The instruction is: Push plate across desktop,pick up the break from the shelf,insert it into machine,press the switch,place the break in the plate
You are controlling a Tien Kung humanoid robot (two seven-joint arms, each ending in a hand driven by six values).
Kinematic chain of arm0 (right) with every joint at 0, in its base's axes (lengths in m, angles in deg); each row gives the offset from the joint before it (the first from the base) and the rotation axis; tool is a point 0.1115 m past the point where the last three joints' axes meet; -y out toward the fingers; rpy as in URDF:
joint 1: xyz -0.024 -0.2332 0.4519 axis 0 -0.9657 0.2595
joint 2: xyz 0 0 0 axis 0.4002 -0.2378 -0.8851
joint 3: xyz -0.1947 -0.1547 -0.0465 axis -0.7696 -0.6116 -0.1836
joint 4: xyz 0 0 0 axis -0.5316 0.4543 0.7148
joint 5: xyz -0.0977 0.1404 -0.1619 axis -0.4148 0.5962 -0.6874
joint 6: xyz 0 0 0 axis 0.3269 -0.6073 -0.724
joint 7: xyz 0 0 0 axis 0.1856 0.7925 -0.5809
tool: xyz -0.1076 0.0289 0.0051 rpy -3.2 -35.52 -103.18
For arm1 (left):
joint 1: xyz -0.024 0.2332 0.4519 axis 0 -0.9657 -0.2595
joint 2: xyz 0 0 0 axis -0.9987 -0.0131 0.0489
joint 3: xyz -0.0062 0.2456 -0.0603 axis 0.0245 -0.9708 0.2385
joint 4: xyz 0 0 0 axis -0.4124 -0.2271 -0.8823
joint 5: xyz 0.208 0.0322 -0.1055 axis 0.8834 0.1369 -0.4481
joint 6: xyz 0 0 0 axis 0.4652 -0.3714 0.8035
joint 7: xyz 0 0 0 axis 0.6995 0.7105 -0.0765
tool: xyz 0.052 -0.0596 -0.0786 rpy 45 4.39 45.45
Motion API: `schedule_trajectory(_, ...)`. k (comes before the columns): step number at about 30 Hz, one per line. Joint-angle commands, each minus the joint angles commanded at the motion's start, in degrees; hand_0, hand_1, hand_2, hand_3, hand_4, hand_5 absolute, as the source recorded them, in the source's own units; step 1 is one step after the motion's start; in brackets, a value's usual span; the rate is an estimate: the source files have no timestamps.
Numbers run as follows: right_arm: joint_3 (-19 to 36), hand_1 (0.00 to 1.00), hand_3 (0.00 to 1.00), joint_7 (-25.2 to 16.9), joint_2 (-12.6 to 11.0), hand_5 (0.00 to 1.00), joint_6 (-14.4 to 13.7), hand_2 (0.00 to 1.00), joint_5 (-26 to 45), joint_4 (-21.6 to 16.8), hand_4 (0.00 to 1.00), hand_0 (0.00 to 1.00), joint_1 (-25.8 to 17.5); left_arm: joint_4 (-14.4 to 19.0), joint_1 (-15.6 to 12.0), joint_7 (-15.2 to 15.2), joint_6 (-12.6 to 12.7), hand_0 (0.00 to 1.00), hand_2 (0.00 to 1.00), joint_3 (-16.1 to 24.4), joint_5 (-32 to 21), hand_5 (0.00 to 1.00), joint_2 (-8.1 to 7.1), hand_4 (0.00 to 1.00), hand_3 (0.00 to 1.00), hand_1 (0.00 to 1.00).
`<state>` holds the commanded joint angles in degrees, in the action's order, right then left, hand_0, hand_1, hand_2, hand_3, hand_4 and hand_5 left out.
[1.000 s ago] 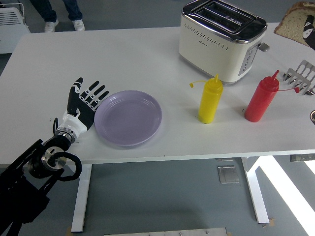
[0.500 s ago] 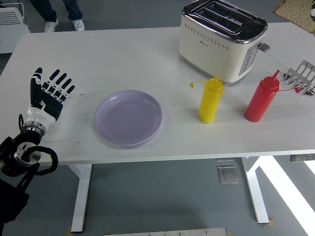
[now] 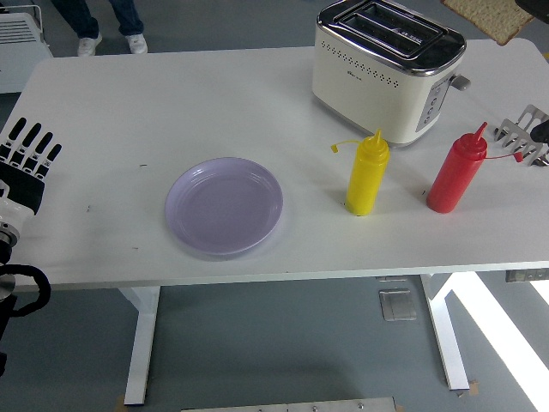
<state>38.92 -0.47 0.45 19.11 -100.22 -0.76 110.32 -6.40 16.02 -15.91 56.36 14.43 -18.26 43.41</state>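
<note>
Plate sits left of toaster; bread hangs above it, uninserted; left hand spread, right hand's state unclear

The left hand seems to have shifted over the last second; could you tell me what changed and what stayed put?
The left hand, fingers spread and holding nothing, drew back leftward from the plate to the table's left edge. The bread slice moved left along the top edge, toward the toaster. The plate, toaster, yellow bottle, red bottle and rack stayed put.
</note>
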Motion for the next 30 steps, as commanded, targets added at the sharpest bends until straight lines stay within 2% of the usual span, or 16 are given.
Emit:
schedule_trajectory(9, -5.4, 0.564, 0.399, 2.0, 3.0, 0.002, -0.2, 0.537, 2.4, 4.6, 0.166, 0.57, 6.3, 2.2, -3.5, 0.2, 0.0, 0.773, 0.669, 6.5, 1.4, 0.812, -0.88, 0.676, 0.675, 0.711)
schedule_trajectory(14, -7.9, 0.561, 0.4, 2.2, 4.7, 0.002, -0.1, 0.537, 3.6, 7.6, 0.167, 0.568, 9.4, 3.4, -4.9, 1.3, -0.4, 0.773, 0.664, 9.4, -1.8, 0.813, -1.29, 0.676, 0.67, 0.703)
schedule_trajectory(19, -10.1, 0.56, 0.399, 2.5, 6.7, 0.002, -0.1, 0.537, 4.9, 10.9, 0.172, 0.567, 12.7, 3.6, -5.3, 3.2, -1.3, 0.769, 0.66, 11.4, -7.4, 0.812, -1.19, 0.678, 0.663, 0.701)
schedule_trajectory(25, -13.1, 0.56, 0.399, 3.6, 9.1, 0.002, 0.2, 0.537, 6.4, 14.8, 0.167, 0.565, 16.7, 3.1, -5.0, 4.8, -1.8, 0.763, 0.656, 12.1, -13.9, 0.813, -0.82, 0.679, 0.661, 0.695)
schedule_trajectory(30, -15.8, 0.56, 0.399, 4.2, 11.3, 0.002, 0.1, 0.537, 8.5, 18.3, 0.17, 0.563, 19.6, 2.4, -4.7, 5.4, -1.9, 0.76, 0.653, 12.1, -16.9, 0.809, -0.6, 0.68, 0.658, 0.695)
